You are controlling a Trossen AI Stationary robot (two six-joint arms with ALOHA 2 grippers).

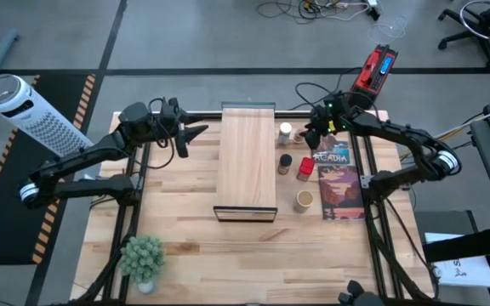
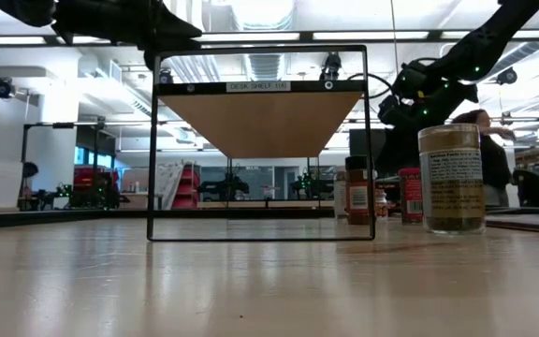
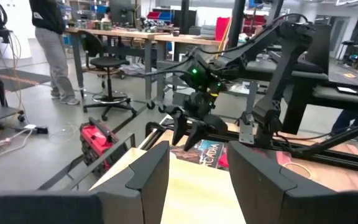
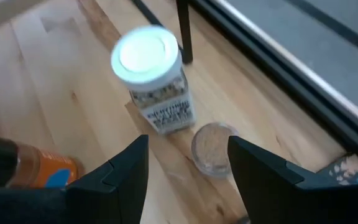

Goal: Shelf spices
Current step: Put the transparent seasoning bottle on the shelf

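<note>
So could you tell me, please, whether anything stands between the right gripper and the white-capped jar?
Something small and clear does. The right gripper hangs open to the right of the white-capped jar; a small clear lid-like disc lies just beside the jar, in the path.

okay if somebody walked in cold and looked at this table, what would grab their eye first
Probably the pale wooden shelf, raised on a black frame at the table's middle, with nothing on top. Next, the spices clustered on the tabletop just right of it: a white-capped jar, a dark-lidded jar, a red tin and a tan-topped jar, beside a printed game box. The right gripper hovers open to the right of the white-capped jar, while the left gripper waits open, left of the shelf.
</note>
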